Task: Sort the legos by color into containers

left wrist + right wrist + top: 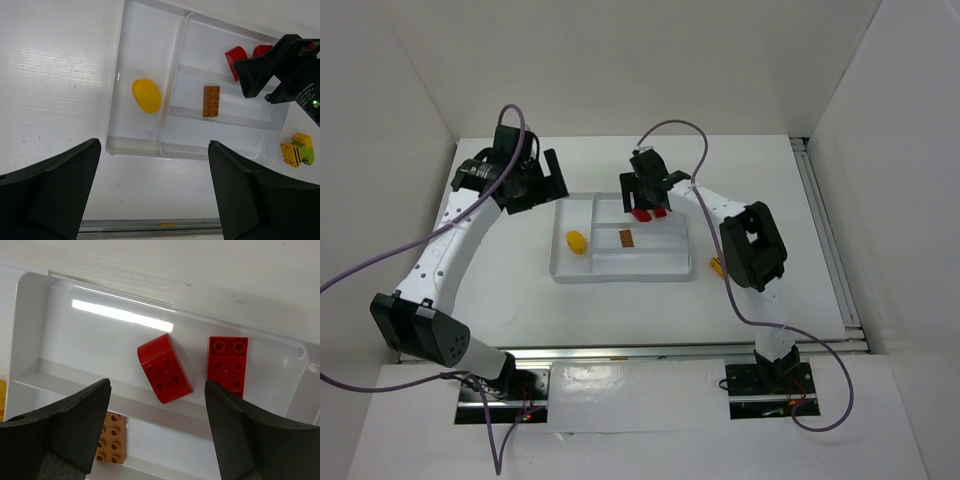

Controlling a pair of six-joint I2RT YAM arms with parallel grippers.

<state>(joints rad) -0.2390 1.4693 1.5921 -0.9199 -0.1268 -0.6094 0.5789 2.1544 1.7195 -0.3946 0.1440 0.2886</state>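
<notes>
Sorting so far: red bricks are lying together in the far-right compartment of the tray, an orange brick in the middle-right one and a yellow piece in the long left one. The near-right compartment is showing nothing.
Waiting outside: a yellow-green stack is sitting on the table just beside the tray's right wall, close under the elbow of the right arm. It looks like two colours joined.
State of right gripper: it is hovering over the red compartment, fingers spread, nothing between them.
State of left gripper: it is hanging over the table off the tray's far-left corner, fingers spread wide, carrying nothing.
Step in hand: judging by the layout, the reds are looking done and the stack is the next thing to fetch.
Risk, colour: the stack is mixing yellow and green, so dropping it whole into one compartment would be missorting half of it.
Risk, reach: the stack is lying so near the tray wall that a finger coming down on that side could be catching the rim and shoving the tray — jolting the sorted bricks.
Risk, arms: the right arm would be folding back tightly on itself, and the left would be crossing over the tray into the right arm's space.
</notes>
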